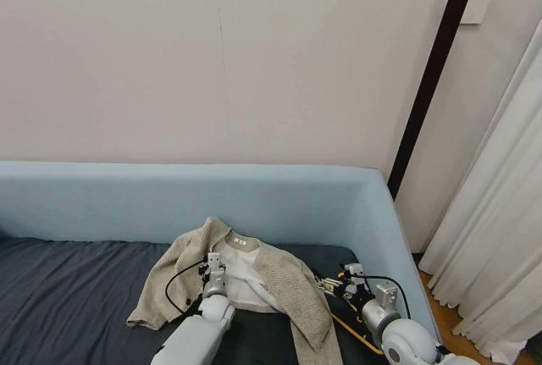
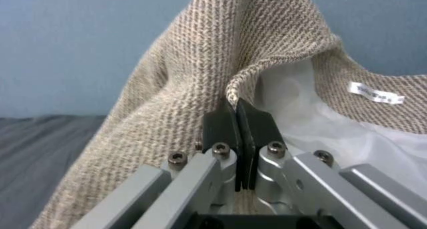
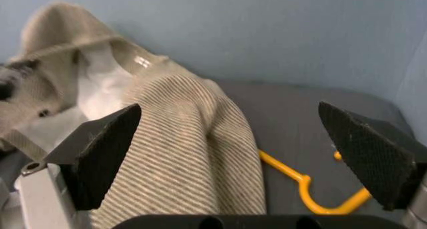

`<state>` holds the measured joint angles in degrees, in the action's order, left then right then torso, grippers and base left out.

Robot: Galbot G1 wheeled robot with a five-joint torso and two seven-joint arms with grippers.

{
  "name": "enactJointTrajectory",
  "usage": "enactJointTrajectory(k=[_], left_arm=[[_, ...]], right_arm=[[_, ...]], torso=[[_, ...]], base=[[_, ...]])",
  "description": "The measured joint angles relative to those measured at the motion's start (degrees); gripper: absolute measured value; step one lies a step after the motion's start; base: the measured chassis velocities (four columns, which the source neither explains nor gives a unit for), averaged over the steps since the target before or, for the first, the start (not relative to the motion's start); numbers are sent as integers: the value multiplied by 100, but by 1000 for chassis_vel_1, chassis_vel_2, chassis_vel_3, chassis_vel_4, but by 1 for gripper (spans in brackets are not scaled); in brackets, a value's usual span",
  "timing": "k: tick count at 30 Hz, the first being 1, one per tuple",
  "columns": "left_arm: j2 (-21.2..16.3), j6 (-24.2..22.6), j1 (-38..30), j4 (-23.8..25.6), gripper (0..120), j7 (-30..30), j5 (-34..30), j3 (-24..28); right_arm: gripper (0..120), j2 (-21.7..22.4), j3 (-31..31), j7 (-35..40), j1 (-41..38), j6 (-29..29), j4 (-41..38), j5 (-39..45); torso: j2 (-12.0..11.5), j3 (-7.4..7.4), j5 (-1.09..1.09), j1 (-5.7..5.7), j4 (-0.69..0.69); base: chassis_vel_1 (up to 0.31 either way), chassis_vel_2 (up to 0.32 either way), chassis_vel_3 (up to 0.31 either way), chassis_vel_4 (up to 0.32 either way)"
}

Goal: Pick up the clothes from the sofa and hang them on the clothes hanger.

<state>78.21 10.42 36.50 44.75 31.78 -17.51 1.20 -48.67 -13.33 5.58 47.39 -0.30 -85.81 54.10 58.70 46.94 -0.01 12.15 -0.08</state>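
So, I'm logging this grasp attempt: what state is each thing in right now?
Beige knit cardigan: spread open on the sofa seat, front edge pinched.
Left gripper: shut on the cardigan's front edge.
Right gripper: open, hovering above cardigan and hanger.
Yellow hanger: lying flat on the seat, one end under the cardigan, nothing hung on it.

**Sofa: what's on it**

Sofa (image 1: 279,200) has a light blue back and right arm and a dark grey seat (image 1: 68,289). Beige knit cardigan (image 1: 288,284) is spread open on the right half of the seat, collar toward the backrest, white lining showing. Yellow hanger (image 3: 305,191) lies flat on the seat just beside the cardigan, toward the right arm. One end meets the knit edge; can't tell if it's tucked under.
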Motion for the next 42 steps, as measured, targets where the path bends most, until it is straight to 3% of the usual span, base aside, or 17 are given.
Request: enactJointTrajectory(k=[5, 7, 22, 28, 31, 42], left_arm=[[-367, -30, 248, 583, 0, -109, -144, 149], [-595, -132, 401, 1055, 0, -120, -379, 247], [-1499, -241, 667, 2318, 0, -190, -767, 608], [-2101, -243, 773, 2809, 0, -768, -1180, 784], [-2398, -236, 899, 3058, 0, -1072, -1372, 757], [-2887, -53, 1232, 3527, 0, -1894, -1620, 606]], right_arm=[[100, -68, 70, -377, -77, -178, 599, -129], [100, -76, 104, -572, -137, -284, 909, -207], [100, -246, 208, -1236, -161, -442, 1893, -860], [100, -399, 239, -1421, -232, -458, 2419, -1220], [100, -502, 161, -1514, -363, -457, 2696, -1303], [98, -772, -23, -1583, -658, -437, 3160, -1301]], torso=[[0, 0, 0, 0, -2], [0, 0, -1, 0, 0], [0, 0, -1, 0, 0], [0, 0, -1, -1, -3], [0, 0, -1, 0, 2], [0, 0, 0, 0, 0]], base=[[0, 0, 0, 0], [0, 0, 0, 0], [0, 0, 0, 0], [0, 0, 0, 0], [0, 0, 0, 0], [0, 0, 0, 0]])
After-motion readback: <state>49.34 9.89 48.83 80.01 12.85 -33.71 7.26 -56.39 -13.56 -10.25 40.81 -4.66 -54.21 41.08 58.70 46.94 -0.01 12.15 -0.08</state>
